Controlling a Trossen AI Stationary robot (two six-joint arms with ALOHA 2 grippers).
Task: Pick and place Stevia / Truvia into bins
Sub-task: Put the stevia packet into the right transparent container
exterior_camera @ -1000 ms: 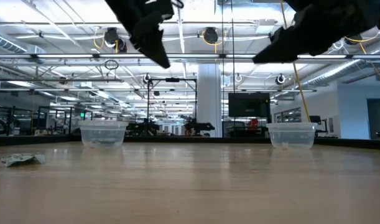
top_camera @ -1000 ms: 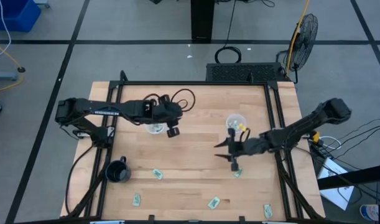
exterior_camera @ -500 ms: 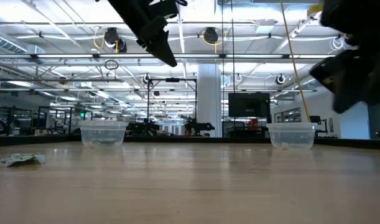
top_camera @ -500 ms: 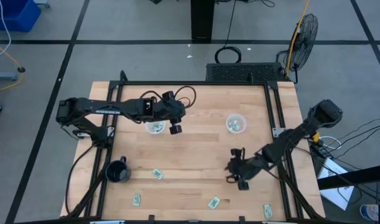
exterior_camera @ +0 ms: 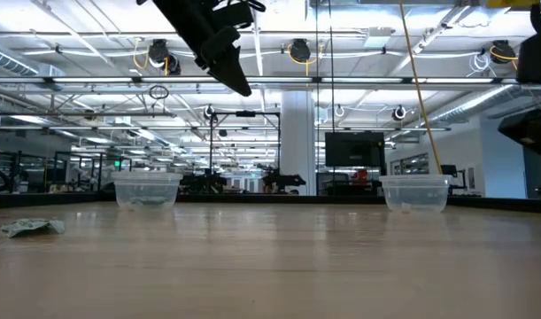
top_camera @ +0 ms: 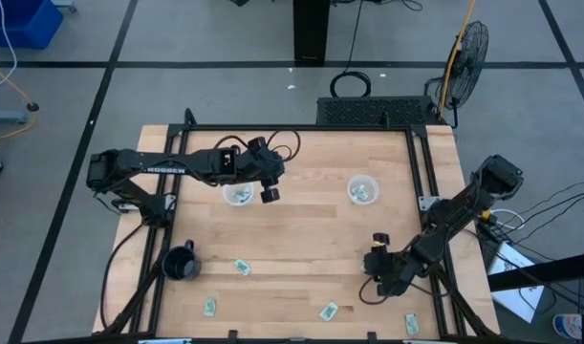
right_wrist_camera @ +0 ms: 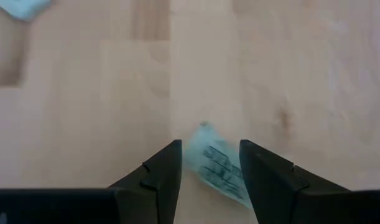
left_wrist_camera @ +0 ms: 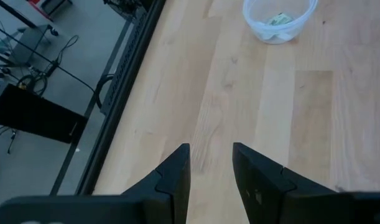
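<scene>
My right gripper point(top_camera: 376, 269) hangs low over the near right of the table, open. A pale green and white packet point(right_wrist_camera: 218, 167) lies flat on the wood between its two fingers point(right_wrist_camera: 158, 174); I cannot tell whether they touch it. My left gripper point(top_camera: 269, 191) is open and empty point(left_wrist_camera: 211, 168), held high just right of the left clear cup point(top_camera: 238, 195), which holds packets. The right clear cup point(top_camera: 362, 190) holds packets too. Loose packets lie near the front edge: one point(top_camera: 242, 268), another point(top_camera: 209, 307), a third point(top_camera: 329, 311), and one more point(top_camera: 411, 324).
A black mug point(top_camera: 180, 264) stands at the near left. Both cups show in the low view, left point(exterior_camera: 147, 190) and right point(exterior_camera: 414, 192), with a crumpled packet point(exterior_camera: 31, 227) at the left. Bare wood lies between the cups and the front packets.
My right gripper has swung from just below the right cup toward the table's near edge and come down over a packet, which now lies between its fingers. My left gripper has shifted slightly away from the left cup.
</scene>
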